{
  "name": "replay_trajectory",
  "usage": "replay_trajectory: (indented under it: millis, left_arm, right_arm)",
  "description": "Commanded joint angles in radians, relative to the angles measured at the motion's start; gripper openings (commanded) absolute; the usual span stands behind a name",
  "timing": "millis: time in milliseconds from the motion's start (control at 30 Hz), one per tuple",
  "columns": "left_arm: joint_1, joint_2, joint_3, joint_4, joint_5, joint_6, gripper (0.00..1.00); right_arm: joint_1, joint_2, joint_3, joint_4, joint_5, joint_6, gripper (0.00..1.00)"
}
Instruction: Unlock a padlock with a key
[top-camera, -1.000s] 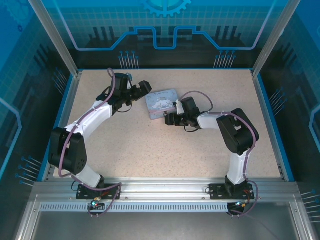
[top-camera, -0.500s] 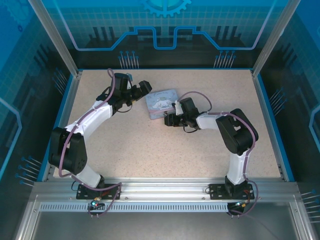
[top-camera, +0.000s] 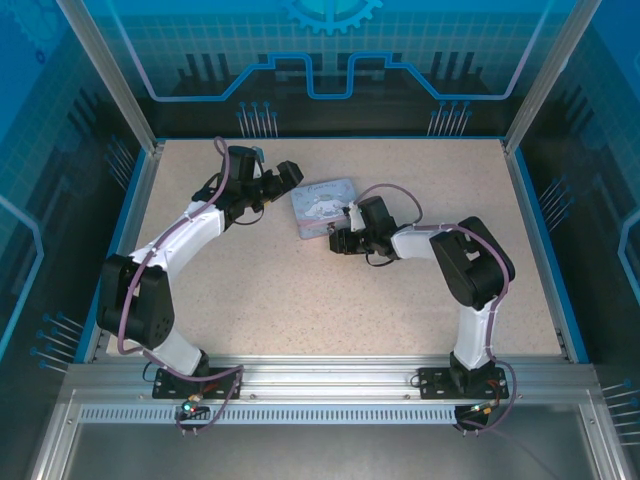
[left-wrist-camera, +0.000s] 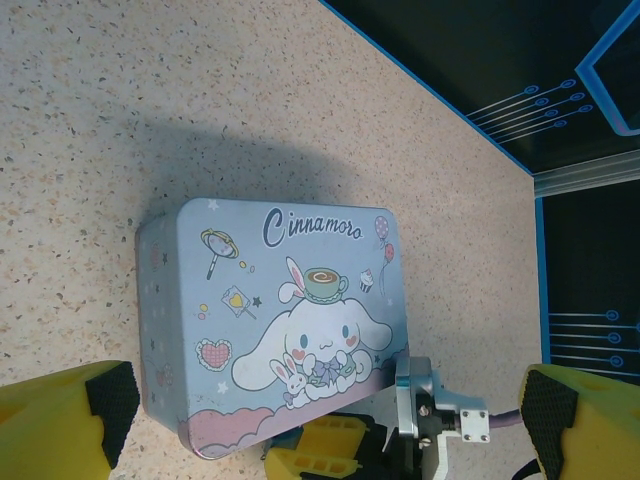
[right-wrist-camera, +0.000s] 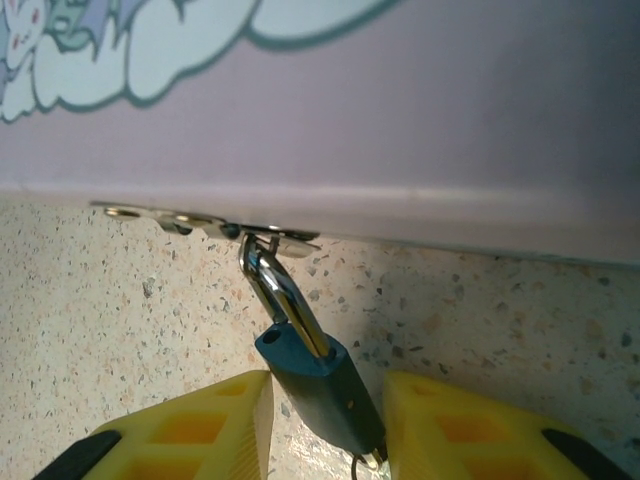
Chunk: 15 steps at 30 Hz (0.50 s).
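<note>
While both arms are reaching over the speckled bench (top-camera: 300, 290), I am holding my left arm (top-camera: 190, 225) curved in from the left and my right arm (top-camera: 450, 250) bent in from the right, both ending at the pastel-blue cartoon tin (top-camera: 322, 205) lying flat near the bench's middle. In the top view my left jaws are sitting just beside the tin's far-left corner and my right jaws at its near edge. Left jaws are standing wide open and gripping nothing, with their dark pads (left-wrist-camera: 110, 395) showing at the two lower corners of the left wrist view and the tin's printed lid (left-wrist-camera: 290, 300) lying between and beyond them.

Right wrist view: the padlock (right-wrist-camera: 318, 385), dark bluish-grey, is hanging off the tin's lower edge, its thin metal shackle (right-wrist-camera: 275, 285) hooking through a small metal hasp (right-wrist-camera: 270, 235) there and its body slanting down onto the bench. Right jaws are standing one on each side of the padlock body, very close. I cannot tell if they are actually pinching it. A small brassy piece (right-wrist-camera: 370, 458) is poking out at the padlock's lower end; I cannot tell whether it is the key.
</note>
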Motion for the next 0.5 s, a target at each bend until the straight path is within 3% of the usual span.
replay_trajectory:
  millis: [0, 467]
  left_arm:
    - [0.010, 0.012, -0.013, 0.033, 0.027, -0.014, 0.99]
    - [0.010, 0.018, -0.013, 0.032, 0.027, -0.008, 0.99]
  right_arm:
    - [0.012, 0.023, 0.005, 0.002, 0.004, 0.001, 0.34]
    - [0.012, 0.018, -0.005, -0.008, 0.009, 0.000, 0.23]
